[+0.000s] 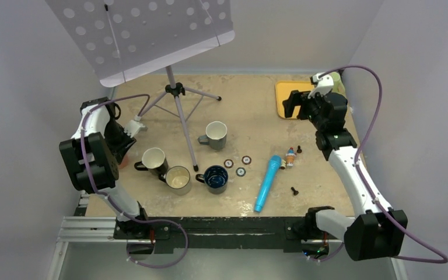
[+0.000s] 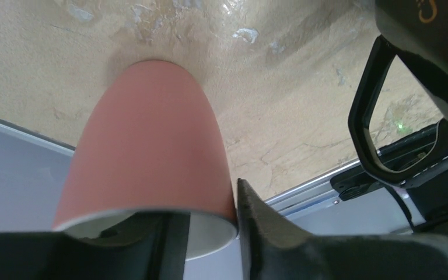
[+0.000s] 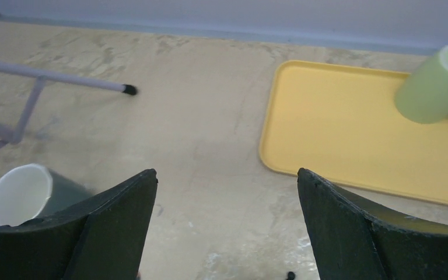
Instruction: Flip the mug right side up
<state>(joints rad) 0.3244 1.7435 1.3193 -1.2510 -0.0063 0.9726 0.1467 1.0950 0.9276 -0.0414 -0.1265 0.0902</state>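
Left wrist: one pink mug (image 2: 146, 146).

**Fig. 1.** Six mugs are appearing: a salmon mug (image 2: 146, 140) sitting right at the left gripper (image 2: 213, 227). A black mug (image 1: 153, 157), a cream mug (image 1: 178, 179), a blue mug (image 1: 216, 178) and a grey mug (image 1: 216, 135) are standing off to that gripper's right. A green mug (image 3: 434, 84) is sitting ahead and right of the right gripper (image 3: 226, 172), on the one yellow tray (image 3: 350, 134). One music stand (image 1: 146, 35), one turquoise stick (image 1: 267, 182), three round tokens (image 1: 240, 171), two dark screws (image 1: 294, 190) and one small figurine (image 1: 290, 156) are occupying the ground between the two grippers.
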